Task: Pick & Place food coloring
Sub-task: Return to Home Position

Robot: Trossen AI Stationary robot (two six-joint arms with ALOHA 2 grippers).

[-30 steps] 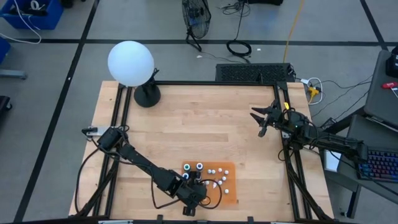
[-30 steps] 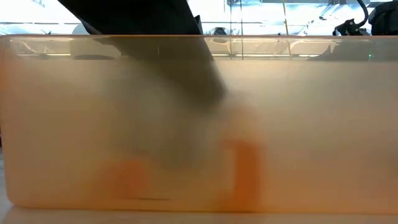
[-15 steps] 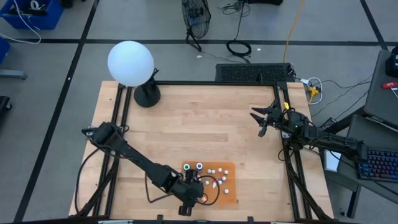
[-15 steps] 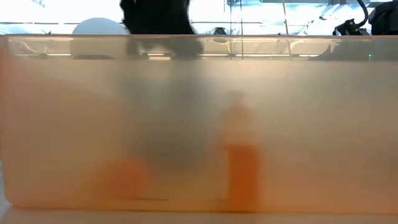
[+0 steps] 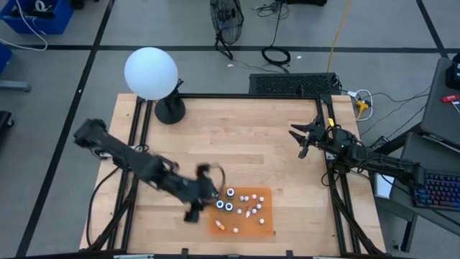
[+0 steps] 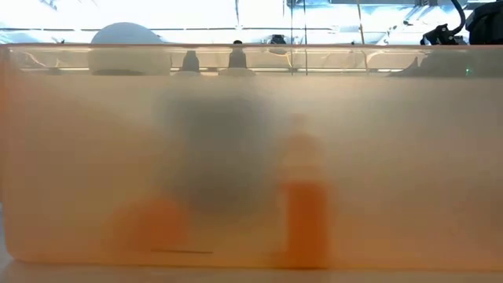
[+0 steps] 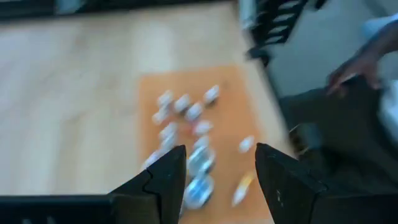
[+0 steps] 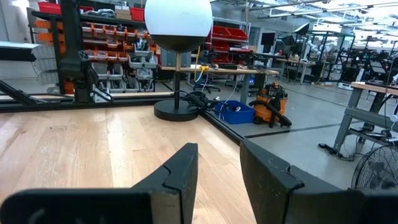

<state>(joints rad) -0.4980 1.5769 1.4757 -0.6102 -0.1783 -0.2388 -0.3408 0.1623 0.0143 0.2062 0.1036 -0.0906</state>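
On the tabletop (image 5: 237, 144), food coloring bottles (image 5: 241, 205) lie in the orange tray (image 5: 267, 224), just beside the left gripper (image 7: 221, 154), which is parted and empty. The right gripper (image 5: 295, 141) waits well apart, also parted.

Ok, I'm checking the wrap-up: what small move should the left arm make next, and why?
Probably pull the left gripper away from the orange container toward its rest pose. Its fingers stand open with nothing between them, the food coloring bottles lie in the container, and none shows on the table. The right gripper waits open by the table's right edge.
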